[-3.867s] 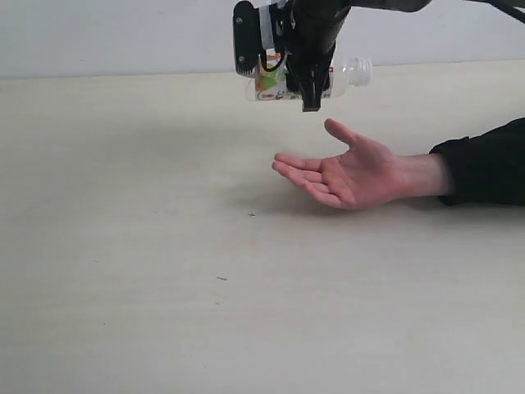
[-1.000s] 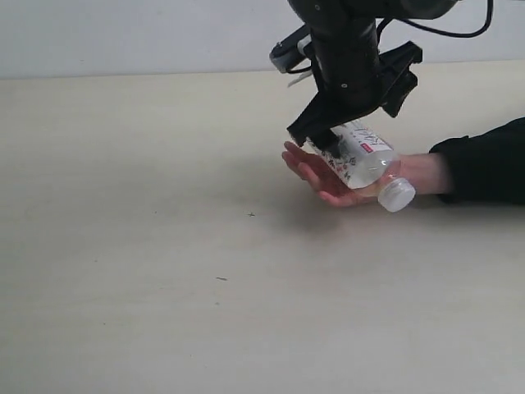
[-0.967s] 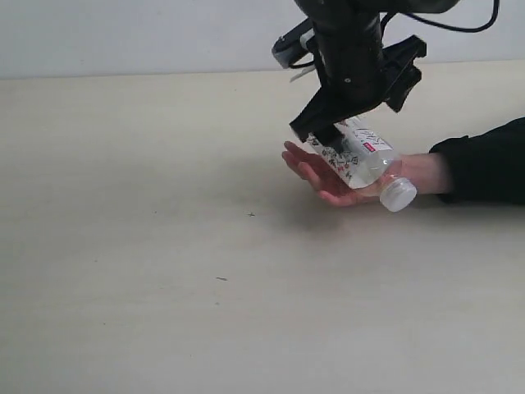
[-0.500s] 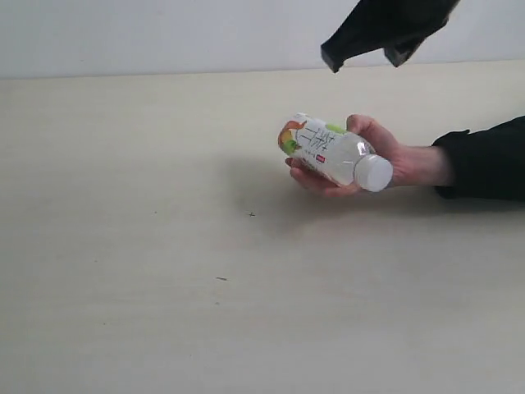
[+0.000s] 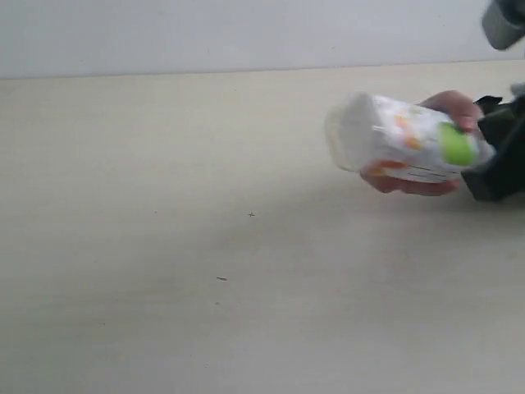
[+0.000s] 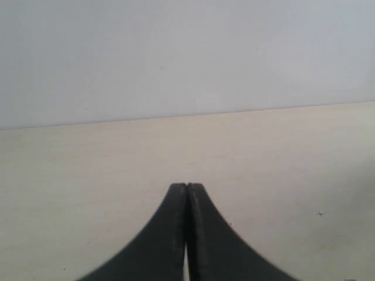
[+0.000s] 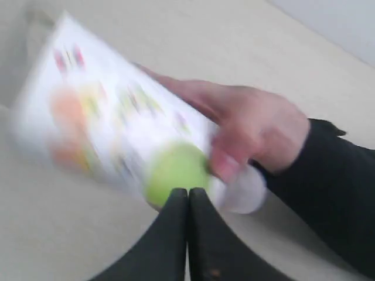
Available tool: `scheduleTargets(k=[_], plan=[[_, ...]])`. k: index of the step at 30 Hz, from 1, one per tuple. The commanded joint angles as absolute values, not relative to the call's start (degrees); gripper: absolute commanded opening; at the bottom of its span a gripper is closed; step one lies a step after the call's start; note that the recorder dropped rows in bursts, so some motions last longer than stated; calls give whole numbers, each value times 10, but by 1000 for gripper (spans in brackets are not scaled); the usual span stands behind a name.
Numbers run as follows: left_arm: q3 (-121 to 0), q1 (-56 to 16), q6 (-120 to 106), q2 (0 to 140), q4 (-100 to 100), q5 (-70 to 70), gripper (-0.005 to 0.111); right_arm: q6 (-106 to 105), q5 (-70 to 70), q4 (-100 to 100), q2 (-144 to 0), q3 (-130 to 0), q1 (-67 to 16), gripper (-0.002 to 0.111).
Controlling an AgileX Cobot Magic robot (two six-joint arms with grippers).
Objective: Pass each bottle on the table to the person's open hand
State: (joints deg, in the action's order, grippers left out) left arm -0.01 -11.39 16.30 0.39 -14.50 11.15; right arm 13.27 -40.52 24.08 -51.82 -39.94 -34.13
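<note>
One bottle (image 5: 402, 148) with an orange-green fruit label is blurred and lies in the person's hand (image 5: 414, 187) at the right, above the table (image 5: 164, 246). In the right wrist view the same bottle (image 7: 111, 123) is gripped by the hand (image 7: 252, 129), just beyond my right gripper (image 7: 188, 191). That gripper is shut with nothing between its fingers. My left gripper (image 6: 187, 186) is shut too and empty, over bare table (image 6: 88, 170). No other bottle shows.
The person's black sleeve (image 5: 502, 164) enters from the right edge. A grey part of the right arm (image 5: 502, 20) shows at the top right corner. A pale wall (image 5: 246, 33) runs behind the table's far edge.
My right gripper let go of the bottle into the hand, rose away to the upper right and shut. The hand closed on the bottle and carried it rightward, turning it.
</note>
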Motion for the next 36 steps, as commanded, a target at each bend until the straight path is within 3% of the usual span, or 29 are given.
scheduleTargets(k=[1,10,17,21,36], plan=[[0,-114,167,0,-145,112,0,136,-320,240,-391,-301,-340,0],[0,-114,167,0,-145,112,0,140,-326,259,-153,-203,-340,0],[0,-114,167,0,-145,112,0,340,-306,386,-1,-125,-340,0],[0,-114,167,0,-145,113,0,495,-378,379,0,-138,-340,0],[0,-114,167,0,-145,113,0,506,-382,378,0,-138,-347,0]])
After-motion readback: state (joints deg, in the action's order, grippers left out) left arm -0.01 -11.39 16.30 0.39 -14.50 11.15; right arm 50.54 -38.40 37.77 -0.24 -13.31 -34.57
